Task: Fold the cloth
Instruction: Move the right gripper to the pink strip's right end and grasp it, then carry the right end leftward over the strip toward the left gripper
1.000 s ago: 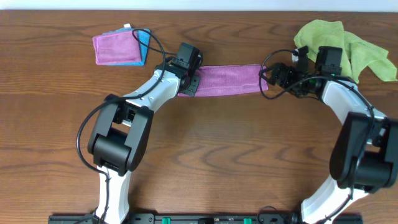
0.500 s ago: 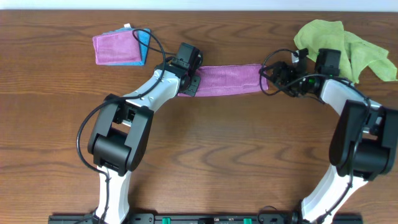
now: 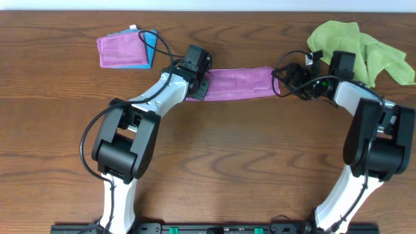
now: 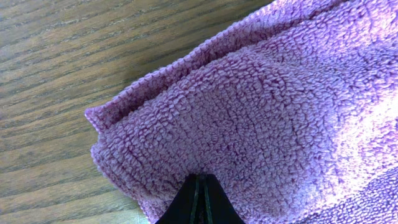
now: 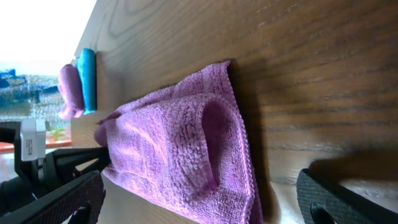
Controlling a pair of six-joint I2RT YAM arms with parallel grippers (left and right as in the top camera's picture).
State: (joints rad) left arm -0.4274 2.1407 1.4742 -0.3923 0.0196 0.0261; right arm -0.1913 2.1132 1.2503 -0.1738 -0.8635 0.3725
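- The cloth point(image 3: 237, 83) lies on the table point(image 3: 260, 162) as a long, narrow purple band, folded over on itself. It runs left to right across the far middle, between the two arms.
- The left gripper point(image 3: 198, 86) sits on the band's left end.
- Left wrist view: the jaws are closed tight, with the black tips meeting in a single point at the pile of the cloth. We think a pinch of fabric is caught between them, but the contact sits at the very bottom edge of the frame, so we note it as likely rather than sure.
- Same view: the left end shows a rounded fold with a thin hemmed layer peeking out beneath it, flat on the wood.
- The right gripper point(image 3: 286, 79) is at the band's right end, with its jaws spread as wide as they go and nothing held.
- Right wrist view: the two dark fingers point(image 5: 339, 193) stand far apart at the frame's bottom corners. The cloth's right end lies ahead and between them, its layers bulging open in a loop. We cannot tell whether either finger touches the fabric.
- A lime-green cloth point(image 3: 361, 42) lies crumpled at the far right, just behind the right arm's wrist.
- At the far left, well apart from the band, a small folded purple cloth point(image 3: 120, 51) rests on a blue cloth point(image 3: 148, 44).
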